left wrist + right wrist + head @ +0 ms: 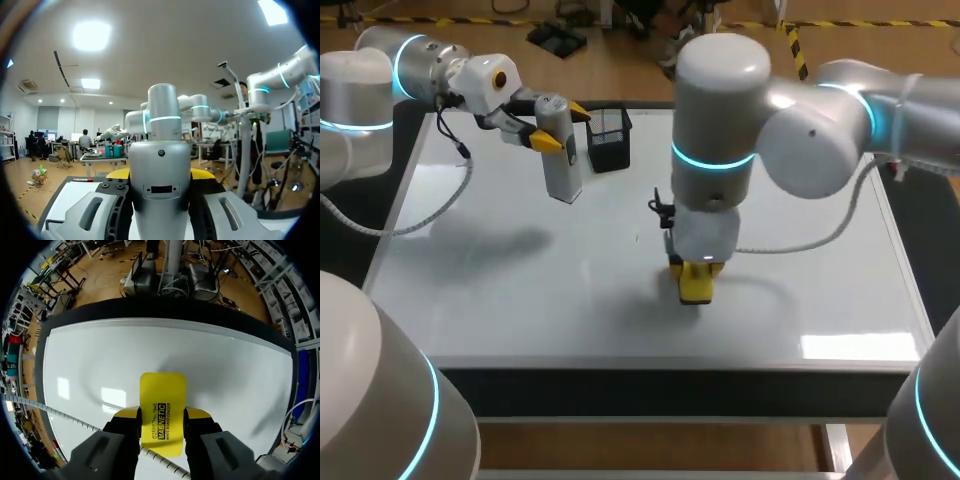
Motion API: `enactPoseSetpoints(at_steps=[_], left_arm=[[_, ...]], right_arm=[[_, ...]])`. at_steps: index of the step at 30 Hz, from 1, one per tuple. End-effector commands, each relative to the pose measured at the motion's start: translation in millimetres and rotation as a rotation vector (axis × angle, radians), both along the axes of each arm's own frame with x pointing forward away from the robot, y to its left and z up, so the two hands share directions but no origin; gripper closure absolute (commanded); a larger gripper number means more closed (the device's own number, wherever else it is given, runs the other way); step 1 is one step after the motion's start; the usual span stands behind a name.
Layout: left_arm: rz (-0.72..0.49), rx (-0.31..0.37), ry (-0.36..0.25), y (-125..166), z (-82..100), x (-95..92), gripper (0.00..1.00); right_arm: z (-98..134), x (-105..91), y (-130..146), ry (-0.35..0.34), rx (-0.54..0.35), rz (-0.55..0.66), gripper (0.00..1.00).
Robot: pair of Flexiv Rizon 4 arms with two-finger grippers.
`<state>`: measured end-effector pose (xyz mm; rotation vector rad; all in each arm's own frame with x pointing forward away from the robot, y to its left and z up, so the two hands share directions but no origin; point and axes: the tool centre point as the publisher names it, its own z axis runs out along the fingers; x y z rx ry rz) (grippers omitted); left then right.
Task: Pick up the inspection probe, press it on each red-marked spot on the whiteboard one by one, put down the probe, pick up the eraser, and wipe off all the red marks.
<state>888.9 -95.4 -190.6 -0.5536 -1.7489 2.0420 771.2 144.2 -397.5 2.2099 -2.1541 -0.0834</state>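
Left gripper (pixel 562 125) closed on the inspection probe (pixel 563 165), yellow tips clamped against two sides of its silver-grey body. Held off the surface over the far left part of the whiteboard (pixel 500 300), near the far edge of the tabletop (pixel 650 380); shadow thrown on the board toward the left edge, apart from the probe. Just beside the probe, toward the middle of the far edge, a black mesh holder (pixel 610 138) standing on the board; touching the probe or not, cannot tell. In the left wrist view, probe filling the space between the fingers, yellow showing on either side behind it. Right gripper (pixel 161 415) gripping the yellow eraser (pixel 162 390), one finger on each long side. Down at the board's surface around the middle of the whiteboard, slightly closer to the near edge than the far one, with the right arm (pixel 820 130) coming in from the right side and standing over it. In the right wrist view, eraser sticking out ahead of the fingers, labelled flat face toward the camera, white board all around it. Well apart from the probe and the holder. A coiled cable (pixel 50 412) crossing beside the right gripper.
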Motion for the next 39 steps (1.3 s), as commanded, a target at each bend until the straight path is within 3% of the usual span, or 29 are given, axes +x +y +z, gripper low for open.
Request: enactPoseSetpoints(at_steps=[1, 7, 20, 39], left_arm=[[-0.002, 0.003, -0.001, 1, 2.1, 0.1, 1.00], [-0.002, 0.003, -0.001, 1, 2.1, 0.1, 1.00], [-0.002, 0.003, -0.001, 1, 2.1, 0.1, 1.00], [-0.002, 0.003, -0.001, 1, 2.1, 0.1, 1.00]], right_arm=[[-13, 11.3, 22, 0.009, -0.062, 0.010, 1.00], [-19, 19.0, 35, 0.008, -0.064, 0.026, 1.00], [-28, 25.1, 35, 0.025, -0.084, 0.012, 1.00], [-36, 13.1, -15, 0.040, -0.113, -0.099, 1.00]])
